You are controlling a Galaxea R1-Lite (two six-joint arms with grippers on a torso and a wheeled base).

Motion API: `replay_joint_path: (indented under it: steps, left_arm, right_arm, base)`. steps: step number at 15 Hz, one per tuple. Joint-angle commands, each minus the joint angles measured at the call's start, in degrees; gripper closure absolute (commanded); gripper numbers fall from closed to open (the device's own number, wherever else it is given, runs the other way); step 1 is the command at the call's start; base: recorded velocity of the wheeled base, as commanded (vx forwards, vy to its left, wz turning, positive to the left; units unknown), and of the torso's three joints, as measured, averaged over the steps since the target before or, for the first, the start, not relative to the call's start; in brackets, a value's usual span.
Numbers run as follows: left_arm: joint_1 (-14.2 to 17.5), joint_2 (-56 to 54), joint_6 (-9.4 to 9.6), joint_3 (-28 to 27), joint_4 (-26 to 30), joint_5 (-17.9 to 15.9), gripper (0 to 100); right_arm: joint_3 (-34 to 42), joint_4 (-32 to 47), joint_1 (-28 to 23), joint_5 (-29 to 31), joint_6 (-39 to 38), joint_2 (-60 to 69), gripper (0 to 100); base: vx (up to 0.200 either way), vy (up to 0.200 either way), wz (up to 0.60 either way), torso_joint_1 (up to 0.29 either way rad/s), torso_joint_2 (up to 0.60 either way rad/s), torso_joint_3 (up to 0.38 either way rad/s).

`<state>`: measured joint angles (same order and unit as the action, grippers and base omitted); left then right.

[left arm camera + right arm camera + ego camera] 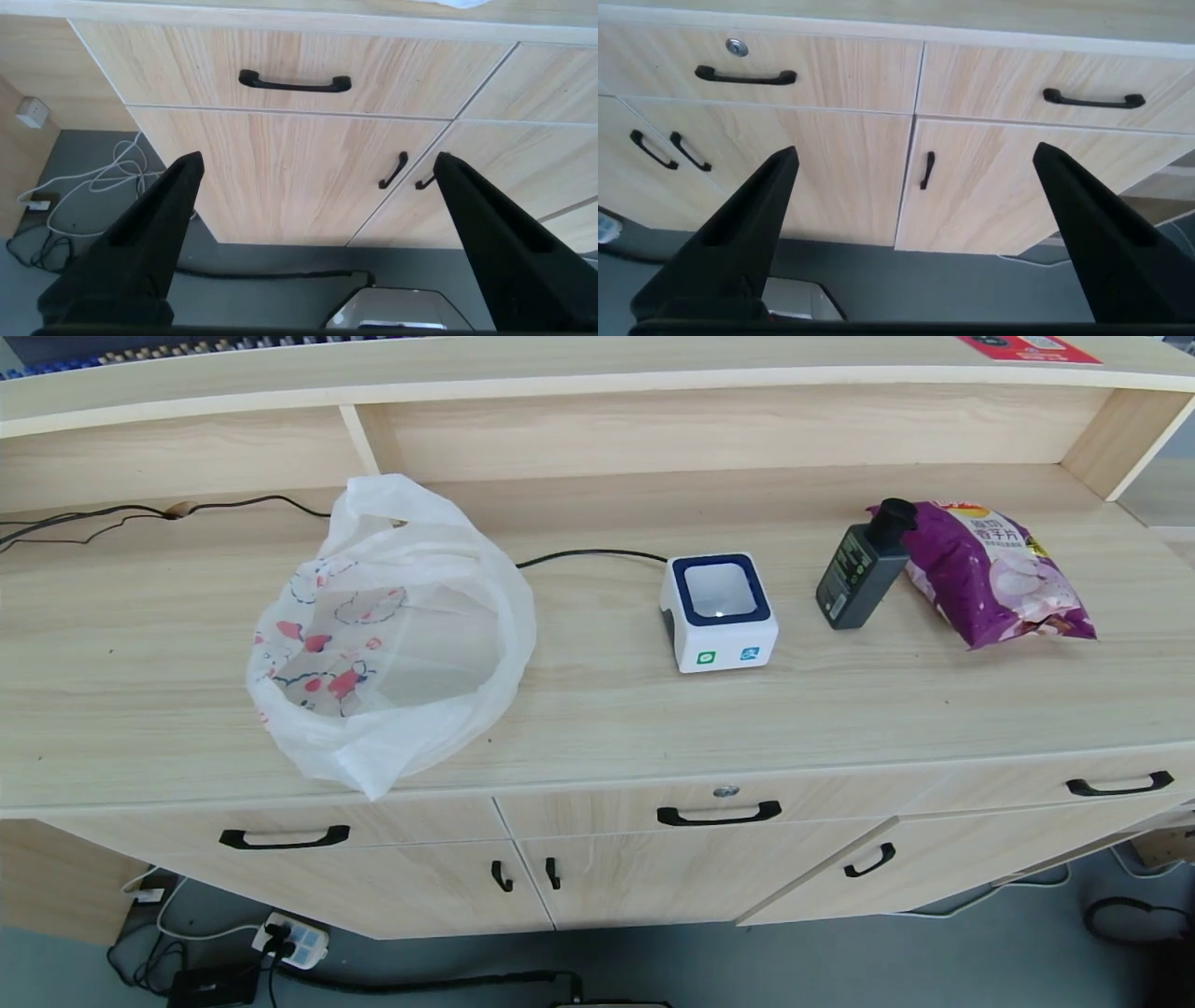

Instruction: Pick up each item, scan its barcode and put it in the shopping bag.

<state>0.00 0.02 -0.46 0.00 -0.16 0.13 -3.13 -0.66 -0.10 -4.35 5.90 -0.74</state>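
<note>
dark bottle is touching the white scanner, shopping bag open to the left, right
No. The head view shows the dark bottle apart from the white scanner, against the purple snack bag. The shopping bag is open to the left.

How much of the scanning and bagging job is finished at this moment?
Done: nothing yet. The dark bottle and the purple snack bag both lie on the counter to the right of the scanner, outside the shopping bag. In hand: nothing; the left pincer and the right pincer are open, down in front of the cabinet doors. Left: pick up, scan and bag both items.
</note>
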Motion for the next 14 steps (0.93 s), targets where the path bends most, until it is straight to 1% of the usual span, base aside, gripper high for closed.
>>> replay_joint_path:
  steps: [1, 2, 3, 4, 6, 7, 8, 9, 11, 13, 14]
  left_arm:
    - [0.00, -0.02, 0.02, 0.00, -0.02, -0.05, 0]
    - [0.00, -0.02, -0.06, 0.00, -0.02, -0.05, 0]
    - [0.00, -0.02, 0.02, 0.00, -0.02, -0.05, 0]
    - [0.00, -0.02, 0.11, 0.00, -0.11, -0.05, 0]
    - [0.00, -0.02, 0.11, 0.00, -0.11, -0.05, 0]
    - [0.00, -0.02, 0.11, 0.00, -0.19, -0.05, 0]
    - [0.00, -0.02, 0.11, 0.00, -0.19, -0.05, 0]
    - [0.00, -0.02, 0.11, 0.00, -0.19, -0.05, 0]
    - [0.00, -0.02, 0.20, 0.00, -0.37, -0.05, 0]
    - [-0.09, -0.02, 0.55, 0.00, -0.46, -0.05, 0]
    - [0.00, -0.02, 1.25, 0.00, -0.46, -0.05, 0]
  right_arm:
    - [-11.72, -0.31, 1.24, -6.63, 1.22, -14.02, 0]
    - [-15.24, -1.45, 1.86, -7.34, 1.22, -19.21, 0]
    - [-23.94, -8.66, 2.47, -7.34, 1.39, -34.15, 0]
    - [-27.37, -17.89, 2.56, -7.25, 1.31, -44.43, 0]
    - [-31.76, -44.25, 1.68, -7.25, 0.25, -62.54, 0]
    - [-34.75, -52.16, 1.24, -7.51, -1.07, -69.13, 0]
    - [-37.03, -49.97, 1.33, -7.60, -1.33, -71.68, 0]
    - [-37.38, -49.35, 1.42, -7.78, -1.59, -74.14, 0]
    - [-38.18, -49.53, 1.24, -13.49, -1.15, -78.45, 0]
    - [-38.35, -49.70, 1.24, -14.63, -2.12, -80.56, 0]
    - [-38.88, -54.62, 1.15, -14.63, -3.35, -85.30, 0]
  base:
    - [0.000, 0.000, 0.00, 0.000, 0.00, 0.000]
    - [0.000, 0.000, 0.00, 0.000, 0.00, 0.000]
    - [0.000, 0.000, 0.00, 0.000, 0.00, 0.000]
    - [0.000, 0.000, 0.00, 0.000, 0.00, 0.000]
    - [0.000, 0.000, 0.00, 0.000, 0.00, 0.000]
    - [0.000, 0.000, 0.00, 0.000, 0.00, 0.000]
    - [0.000, 0.000, 0.00, 0.000, 0.00, 0.000]
    - [0.000, 0.000, 0.00, 0.000, 0.00, 0.000]
    - [0.000, 0.000, 0.00, 0.000, 0.00, 0.000]
    - [0.000, 0.000, 0.00, 0.000, 0.00, 0.000]
    - [0.000, 0.000, 0.00, 0.000, 0.00, 0.000]
